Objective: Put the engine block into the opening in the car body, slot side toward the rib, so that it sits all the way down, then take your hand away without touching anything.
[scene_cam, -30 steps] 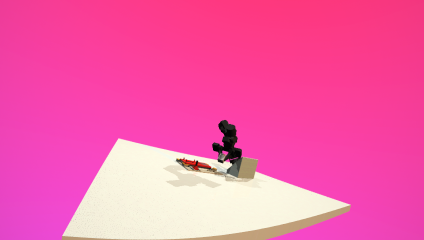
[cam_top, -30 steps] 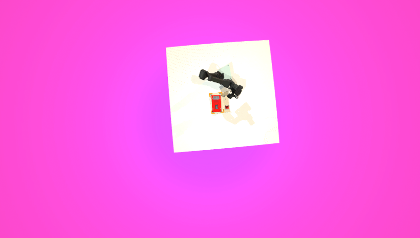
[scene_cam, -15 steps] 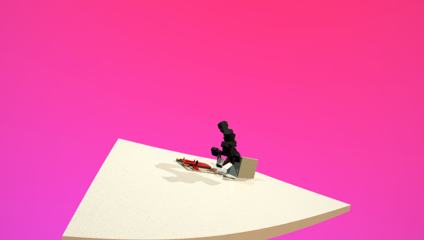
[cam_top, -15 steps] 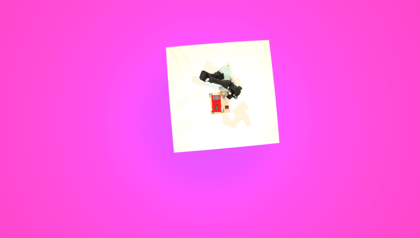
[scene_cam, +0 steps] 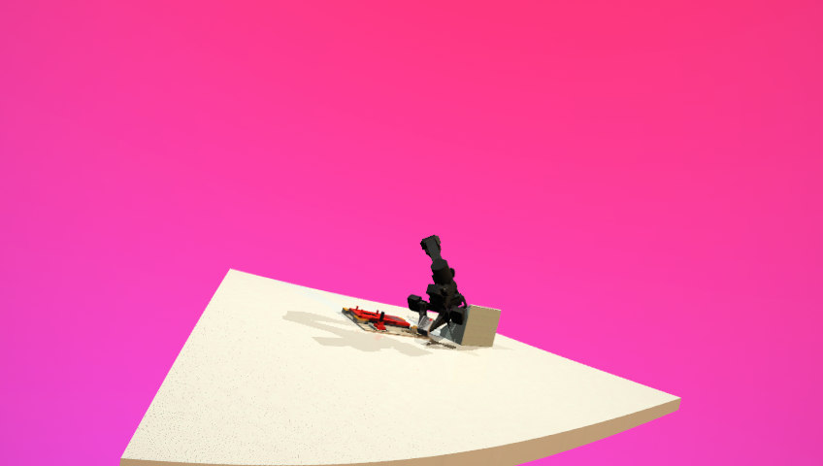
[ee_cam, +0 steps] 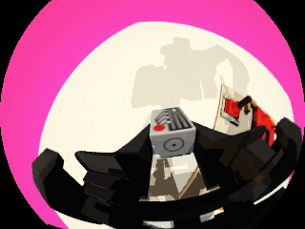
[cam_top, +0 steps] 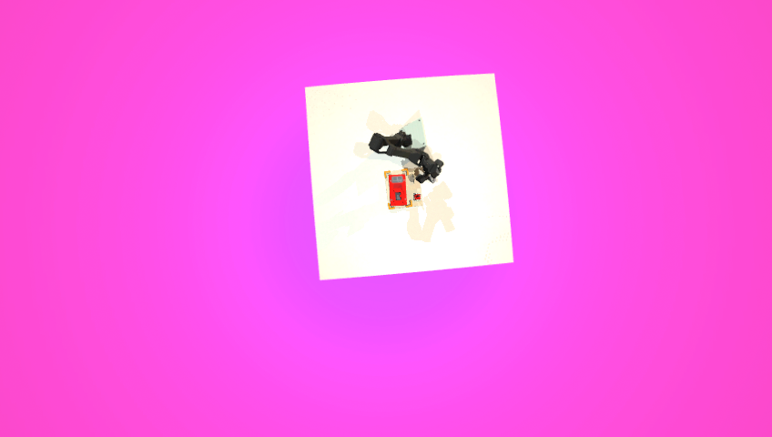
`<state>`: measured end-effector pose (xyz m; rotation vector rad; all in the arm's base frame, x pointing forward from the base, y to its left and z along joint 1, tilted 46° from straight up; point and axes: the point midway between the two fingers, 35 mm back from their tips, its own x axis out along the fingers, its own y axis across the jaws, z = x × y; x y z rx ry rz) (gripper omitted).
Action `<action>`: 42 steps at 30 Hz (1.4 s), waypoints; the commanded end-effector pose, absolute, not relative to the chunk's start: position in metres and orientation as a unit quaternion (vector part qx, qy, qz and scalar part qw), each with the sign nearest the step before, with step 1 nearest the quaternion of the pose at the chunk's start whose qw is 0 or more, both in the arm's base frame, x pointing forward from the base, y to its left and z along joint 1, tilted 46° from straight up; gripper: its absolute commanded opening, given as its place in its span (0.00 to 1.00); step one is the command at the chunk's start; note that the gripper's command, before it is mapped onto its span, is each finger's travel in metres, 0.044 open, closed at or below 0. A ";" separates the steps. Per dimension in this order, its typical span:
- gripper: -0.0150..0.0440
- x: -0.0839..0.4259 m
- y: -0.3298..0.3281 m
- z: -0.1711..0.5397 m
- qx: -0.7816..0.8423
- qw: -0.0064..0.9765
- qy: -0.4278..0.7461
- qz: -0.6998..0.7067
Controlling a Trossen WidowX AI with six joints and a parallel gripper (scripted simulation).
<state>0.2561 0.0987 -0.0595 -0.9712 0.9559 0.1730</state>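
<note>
The engine block (ee_cam: 172, 144) (scene_cam: 425, 323) is a grey box with dark ribbed detail and a red dot on top and a ring on one side face. My gripper (ee_cam: 168, 124) is shut on it, one black finger on each side, and holds it beside the car body, off the right side in the top view. The red car body (cam_top: 397, 188) (scene_cam: 393, 318) (ee_cam: 263, 122) lies inside yellow-orange corner pieces. A small dark and grey patch shows in its red top in the top view, too small to tell what it is. The block's slot side cannot be told.
A pale board (ee_cam: 226, 97) runs along the car body's side. A small red part (cam_top: 416, 196) (scene_cam: 378, 326) (ee_cam: 232, 109) with a dark peg sits on it. A wedge-shaped block (scene_cam: 481, 326) (cam_top: 415, 130) stands by the arm. The white table (cam_top: 346, 243) (scene_cam: 288, 404) has open edges.
</note>
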 end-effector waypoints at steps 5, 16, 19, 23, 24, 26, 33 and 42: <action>0.25 0.255 0.087 -0.071 -0.450 0.771 0.442 0.083; 0.25 0.256 0.071 -0.086 -0.451 0.771 0.442 0.082; 0.25 0.257 0.075 -0.084 -0.450 0.771 0.442 0.083; 0.43 0.259 0.077 -0.082 -0.447 0.776 0.436 0.083; 0.48 0.259 0.077 -0.082 -0.447 0.776 0.436 0.083; 0.57 0.259 0.077 -0.082 -0.447 0.776 0.436 0.083; 0.88 0.259 0.077 -0.082 -0.447 0.776 0.436 0.083; 1.00 0.257 0.078 -0.080 -0.449 0.774 0.439 0.083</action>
